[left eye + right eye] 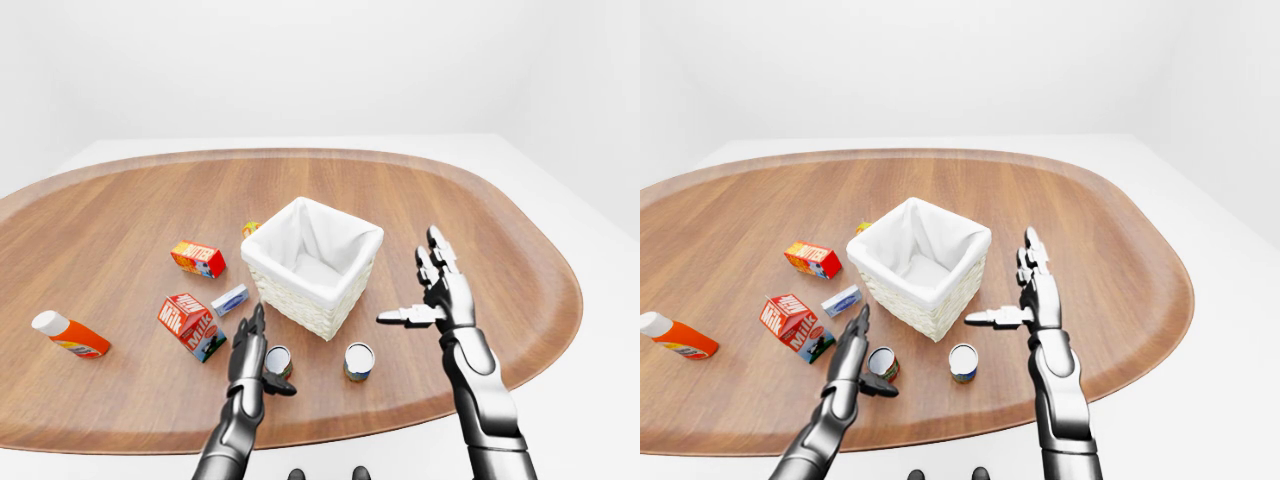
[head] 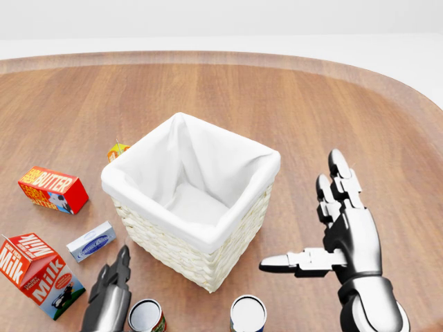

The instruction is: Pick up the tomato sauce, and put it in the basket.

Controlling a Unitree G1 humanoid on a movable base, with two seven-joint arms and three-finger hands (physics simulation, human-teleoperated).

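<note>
Red cartons read "Milk" [image 2: 36,274] and "Butter" [image 2: 52,189] on the wooden table [image 1: 480,215]. The tomato sauce [image 1: 278,361], an upright can near the table's bottom edge in the left-eye view, stands just beside the left hand [image 1: 252,351], whose fingers are spread, unclenched. The right hand [image 2: 339,235] is released too, right of the white-lined basket [image 2: 201,238].

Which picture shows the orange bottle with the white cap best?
The left-eye view: the orange bottle lies whole on the table. The right-eye view cuts its cap at the left edge; the head view misses it entirely.
</note>
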